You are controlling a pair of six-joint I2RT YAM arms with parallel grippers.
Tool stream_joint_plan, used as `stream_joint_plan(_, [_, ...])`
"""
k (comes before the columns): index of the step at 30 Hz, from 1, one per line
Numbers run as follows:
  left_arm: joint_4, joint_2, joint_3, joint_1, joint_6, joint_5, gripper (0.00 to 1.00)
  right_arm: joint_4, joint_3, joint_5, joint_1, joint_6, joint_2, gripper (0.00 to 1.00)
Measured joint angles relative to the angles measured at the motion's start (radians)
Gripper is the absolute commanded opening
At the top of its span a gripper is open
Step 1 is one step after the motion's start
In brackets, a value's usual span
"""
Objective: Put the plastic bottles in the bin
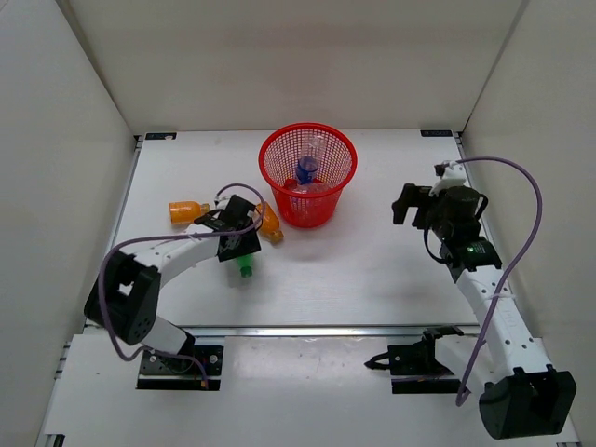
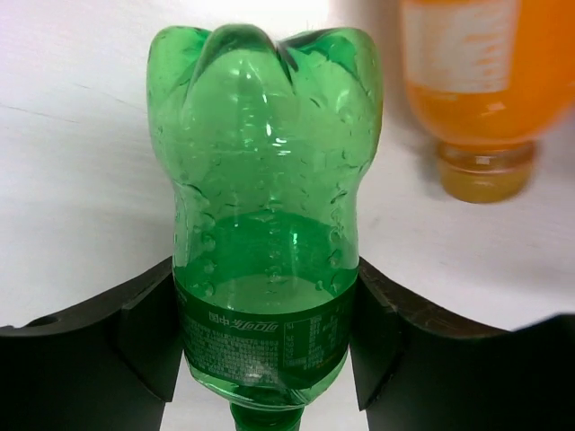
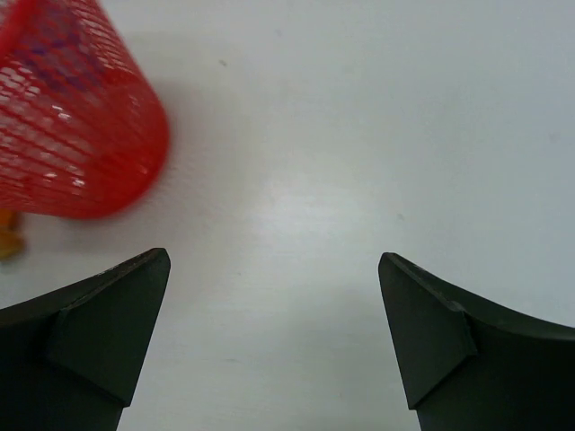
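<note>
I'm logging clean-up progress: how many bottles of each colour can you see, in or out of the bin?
green bottle: 1
orange bottles: 2
clear bottle with blue label, inside the bin: 1 certain; any others behind the mesh are too unclear to count
Total: at least 4

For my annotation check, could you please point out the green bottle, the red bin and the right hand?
green bottle [image 2: 265, 260]: left wrist view, mid body.
red bin [image 1: 307, 209]: top external view, front wall.
right hand [image 3: 274, 259]: right wrist view, midway between fingertips.
</note>
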Motion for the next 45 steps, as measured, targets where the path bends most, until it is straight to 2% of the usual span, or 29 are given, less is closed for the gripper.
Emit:
stream_joint_plan(5, [-0.092, -0.206, 0.100, 0.019, 0.008, -0.054, 0.36, -0.085, -0.074, -0.022, -0.114, 0.024, 0.005, 0.99])
stream_joint_plan(8, [-0.095, -0.270, 0.266, 0.003, 0.042, -0.080, 0.41, -0.106, -0.093, -0.032, -0.117, 0.021, 0.004, 0.99])
stream_joint_plan(11, [-0.060, -0.201, 0.519, -0.064, 0.103, -0.110, 0.46, -0.113, -0.094, -0.027, -0.103, 0.014, 0.004, 0.99])
stream_joint_plan(15, [0.023, -0.008, 0.830, -0.129, 0.166, -0.097, 0.48, -0.112, -0.095, -0.009, -0.065, 0.001, -0.004, 0.99])
stream_joint_plan(16, [0.036, 0.052, 0.896, -0.134, 0.175, -0.092, 0.51, -0.112, -0.099, -0.006, -0.058, -0.001, -0.010, 0.99])
stream_joint_plan(17, [0.040, 0.101, 0.943, -0.137, 0.185, -0.091, 0.63, -0.113, -0.103, -0.005, -0.053, -0.003, -0.016, 1.00])
stream_joint_plan(19, [0.043, 0.195, 1.012, -0.142, 0.199, -0.080, 0.73, -0.113, -0.111, -0.006, -0.050, -0.003, -0.027, 0.99])
stream_joint_plan(21, [0.027, 0.283, 1.064, -0.144, 0.210, -0.061, 0.94, -0.113, -0.116, -0.003, -0.051, -0.003, -0.035, 0.99])
stream_joint_plan(22, [0.011, 0.333, 1.091, -0.145, 0.215, -0.048, 0.99, -0.113, -0.117, -0.002, -0.051, -0.004, -0.038, 0.99])
stream_joint_plan(24, [-0.013, 0.394, 1.114, -0.150, 0.228, -0.033, 0.99, -0.113, -0.117, -0.001, -0.051, -0.008, -0.043, 1.00])
stream_joint_plan(29, [-0.081, 0.422, 1.106, -0.177, 0.246, -0.031, 0.99, -0.126, -0.111, 0.009, -0.021, -0.058, -0.037, 0.99])
stream_joint_plan(32, [-0.083, 0.344, 1.035, -0.182, 0.243, -0.036, 0.98, -0.143, -0.077, 0.035, 0.127, -0.125, 0.000, 0.99])
stream_joint_plan(34, [-0.086, 0.229, 0.909, -0.174, 0.235, -0.066, 0.98, -0.142, -0.050, 0.062, 0.294, -0.172, 0.032, 0.99])
stream_joint_plan(37, [-0.113, 0.018, 0.702, -0.148, 0.202, -0.115, 0.98, -0.128, -0.013, 0.061, 0.480, -0.219, 0.099, 0.99])
stream_joint_plan(42, [-0.215, -0.363, 0.346, -0.002, 0.103, -0.167, 0.99, -0.066, 0.032, 0.022, 0.597, -0.225, 0.267, 0.99])
stream_joint_plan(45, [-0.336, -0.500, 0.229, 0.118, 0.068, -0.193, 0.99, -0.015, 0.081, -0.003, 0.682, -0.225, 0.401, 0.99])
